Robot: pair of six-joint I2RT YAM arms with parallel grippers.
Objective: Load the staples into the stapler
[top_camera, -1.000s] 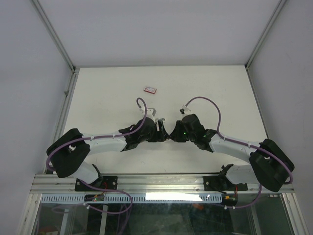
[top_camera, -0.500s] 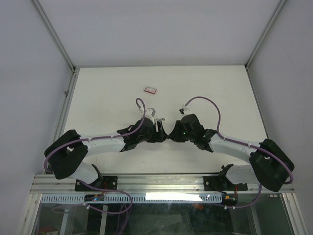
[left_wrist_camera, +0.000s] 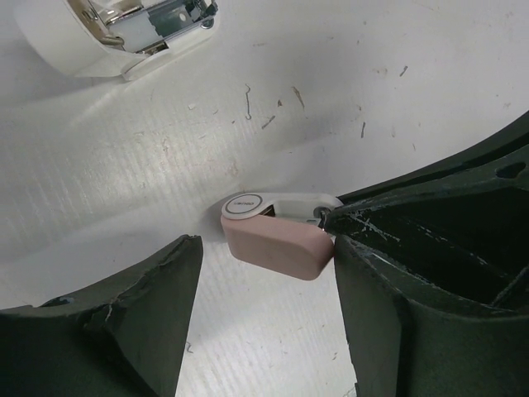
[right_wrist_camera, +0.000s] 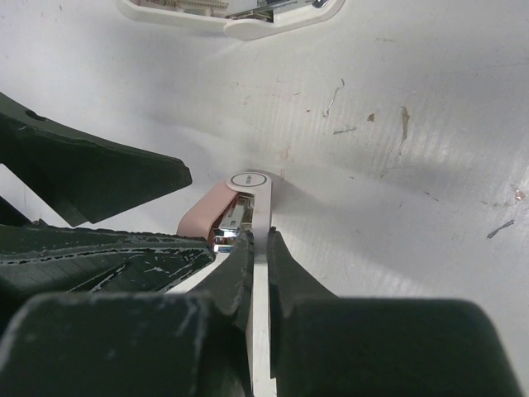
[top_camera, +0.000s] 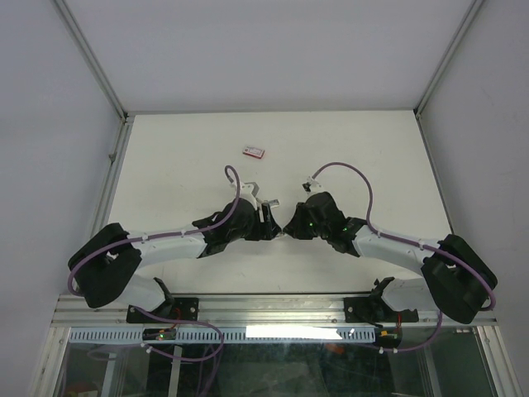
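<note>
Right wrist: right pincer [right_wrist_camera: 260, 241] nipped tight on white arm of stapler [right_wrist_camera: 207, 217].
Left wrist: left pincer [left_wrist_camera: 264, 248] gaping wide, stapler between its fingers.
Desk [top_camera: 165, 165]: staples box [top_camera: 254, 151] well apart.

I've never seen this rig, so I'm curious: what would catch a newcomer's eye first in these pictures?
Both arms meet mid-table over a small pink and white stapler, hinged open: the right gripper pinches its white top arm, and the left gripper stands open around its pink base. Farther back a small red box lies on the table, and stray bits of wire dot the surface near the stapler.
</note>
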